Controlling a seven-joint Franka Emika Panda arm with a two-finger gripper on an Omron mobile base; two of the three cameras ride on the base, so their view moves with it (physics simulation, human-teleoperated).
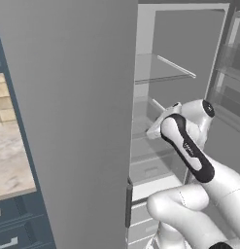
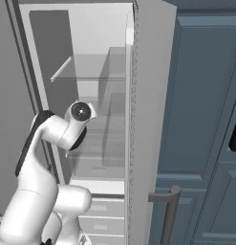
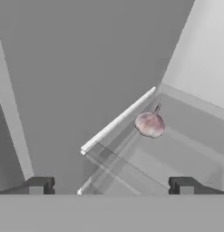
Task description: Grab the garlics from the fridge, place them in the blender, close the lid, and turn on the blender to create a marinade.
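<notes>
a single garlic (image 3: 150, 124) is sitting on a clear shelf (image 3: 177, 154) inside the fridge (image 1: 184, 39), close beside that shelf's pale side rail and near the corner where the shelf is meeting the fridge's light inner wall. it is a rounded pinkish lump with a thin stem poking up and away from the shelf; the body is showing no real long axis, so approach angle probably matters little beyond clearing the stem.

measured from the garlic, the gripper (image 3: 111, 186) is lying well apart, back toward the open front of the fridge, and the garlic is sitting ahead of the jaws and a little off their midline, toward the fingertip (image 3: 186, 185) on the side of the light wall. the jaws are standing wide, empty, with nothing between them. i am judging that the coming reach needs a push forward plus a small sideways correction toward that wall, with the shelf's front edge to be cleared on the way.

in the base views the garlic is hidden: the arm's wrist and forearm are blocking the shelf, and the fingers themselves are tucked behind the hand. whether more garlics are lying deeper on the shelf cannot be told.
</notes>
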